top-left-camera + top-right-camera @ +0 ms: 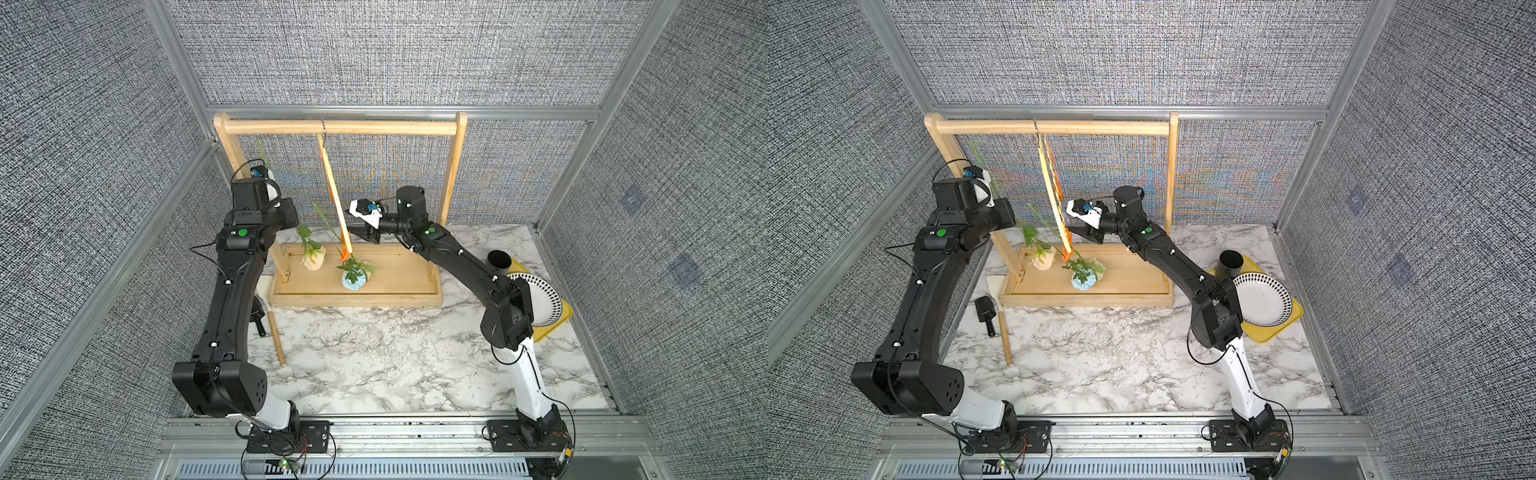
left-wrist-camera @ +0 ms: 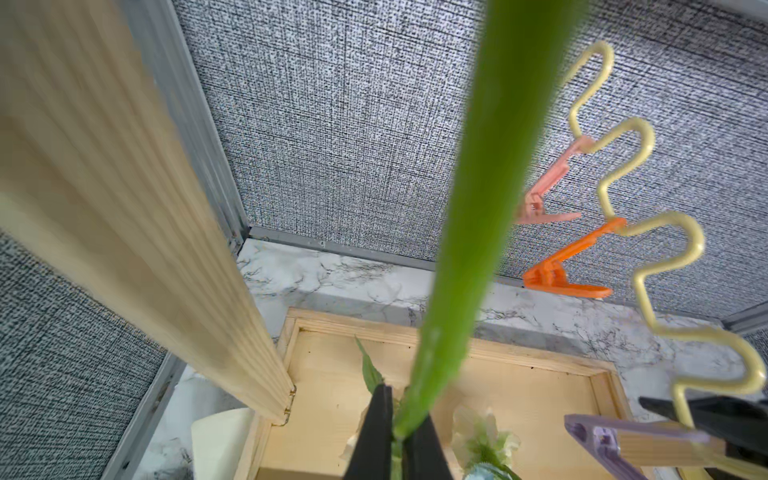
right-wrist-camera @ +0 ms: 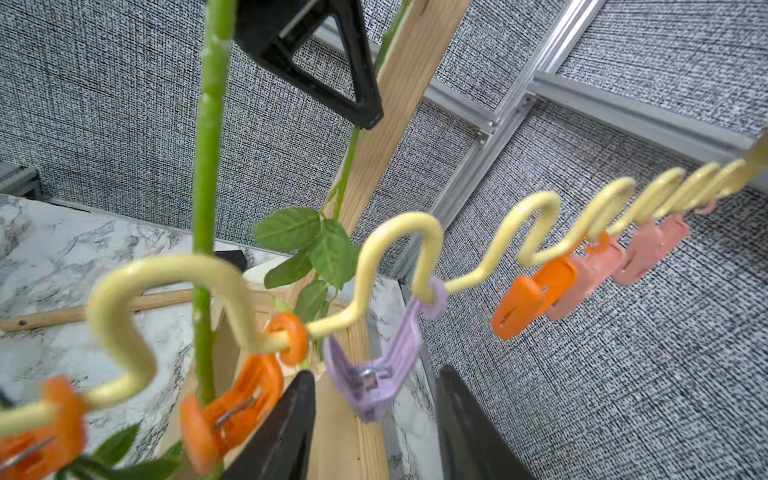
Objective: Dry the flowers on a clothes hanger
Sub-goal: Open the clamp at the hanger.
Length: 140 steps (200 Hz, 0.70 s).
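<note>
The left gripper [image 2: 401, 409] is clamped tight on the green stem [image 2: 478, 208] of the beige rose [image 1: 312, 261], bloom dangling below it and the bare end poking up above. The right gripper [image 3: 374, 372] stands half open, the lilac clip [image 3: 370, 397] of the clothes hanger [image 3: 395, 232] hanging between its jaws, seemingly untouched. I'd guess the flower weighs almost nothing, stem springy and slick, petals easily crushed, so grip the stem, never the bloom.
</note>
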Tool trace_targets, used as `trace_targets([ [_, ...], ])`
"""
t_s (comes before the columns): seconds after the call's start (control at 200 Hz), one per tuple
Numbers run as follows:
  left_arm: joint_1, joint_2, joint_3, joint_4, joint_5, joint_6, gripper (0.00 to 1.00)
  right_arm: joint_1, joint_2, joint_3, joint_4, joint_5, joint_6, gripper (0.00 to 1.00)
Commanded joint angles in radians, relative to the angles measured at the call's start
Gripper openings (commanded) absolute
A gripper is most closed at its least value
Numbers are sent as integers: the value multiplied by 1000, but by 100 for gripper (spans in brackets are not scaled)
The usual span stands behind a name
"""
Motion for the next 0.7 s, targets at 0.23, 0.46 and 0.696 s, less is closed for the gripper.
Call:
trace_targets([
  [0.23, 16, -13, -34, 32, 89, -19, 2, 36, 12, 35, 43, 74, 26, 49],
  [0.46, 29, 0, -30, 51, 155, -14, 2, 49, 21, 46, 61, 89, 44, 50],
  [0.696, 39, 32, 0, 74, 275, -21, 2, 51, 53, 96, 68, 117, 98, 37],
])
